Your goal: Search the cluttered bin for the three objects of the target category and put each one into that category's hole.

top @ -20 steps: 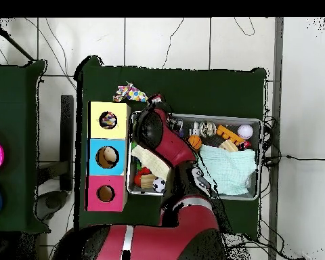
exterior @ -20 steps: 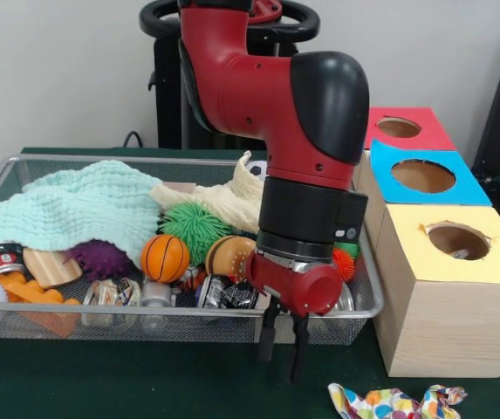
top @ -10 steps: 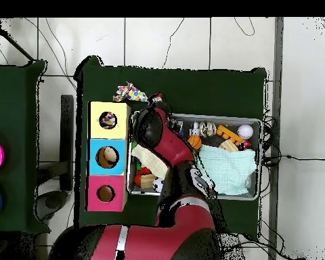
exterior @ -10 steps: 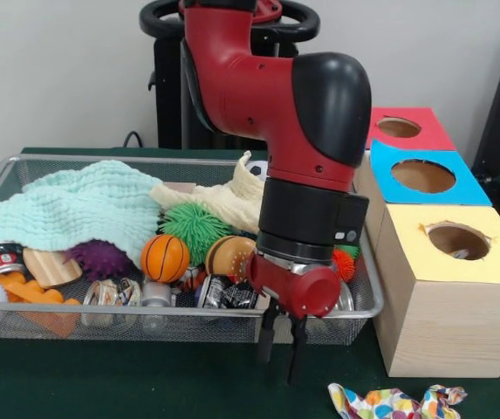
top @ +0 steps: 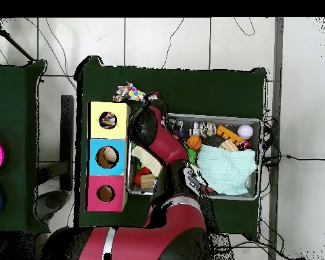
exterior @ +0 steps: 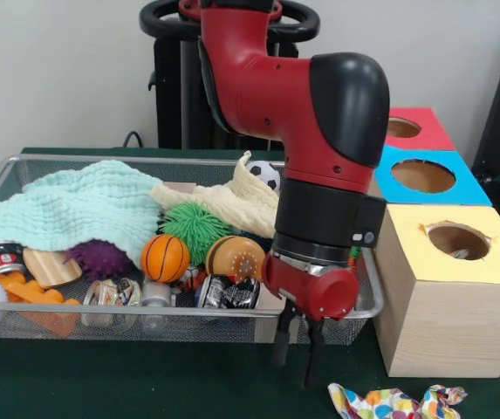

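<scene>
The polka-dot cloth point(exterior: 395, 402) at the gripper's point(exterior: 297, 356) four o'clock looks light, limp and crumpled, best pinched at a raised fold; fingers parted, empty

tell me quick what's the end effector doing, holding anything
End effector: open, holding nothing, above the green table beside the polka-dot cloth.

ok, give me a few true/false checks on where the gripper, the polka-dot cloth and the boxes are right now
1. The gripper hangs outside the bin, over the green table. True.
2. A polka-dot cloth lies inside the bin. False: it lies on the table in front of the yellow-topped box.
3. The gripper is holding the cloth. False: its fingers are empty, beside the cloth.
4. The yellow-topped box stands nearest the front camera of the three boxes. True.
5. The mint green cloth lies in the bin. True.
</scene>
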You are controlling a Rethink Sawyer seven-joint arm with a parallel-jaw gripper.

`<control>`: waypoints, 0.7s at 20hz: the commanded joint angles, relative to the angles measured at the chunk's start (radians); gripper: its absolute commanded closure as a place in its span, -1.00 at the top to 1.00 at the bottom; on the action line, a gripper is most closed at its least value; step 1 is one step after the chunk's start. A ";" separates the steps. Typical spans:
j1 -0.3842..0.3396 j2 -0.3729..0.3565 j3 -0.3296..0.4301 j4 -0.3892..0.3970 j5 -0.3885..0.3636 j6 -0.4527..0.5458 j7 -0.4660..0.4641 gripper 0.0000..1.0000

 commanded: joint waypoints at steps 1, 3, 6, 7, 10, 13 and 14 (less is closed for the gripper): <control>0.001 0.030 0.004 -0.041 0.075 -0.053 0.202 1.00; 0.007 0.031 0.002 -0.042 0.084 -0.053 0.204 1.00; 0.015 0.033 0.001 -0.044 0.100 -0.053 0.207 1.00; 0.017 0.032 0.001 -0.042 0.101 -0.057 0.211 1.00; 0.015 0.033 0.007 -0.040 0.100 -0.063 0.220 1.00; 0.031 0.039 0.003 -0.049 0.123 -0.059 0.217 1.00; 0.033 0.040 0.002 -0.051 0.127 -0.058 0.217 1.00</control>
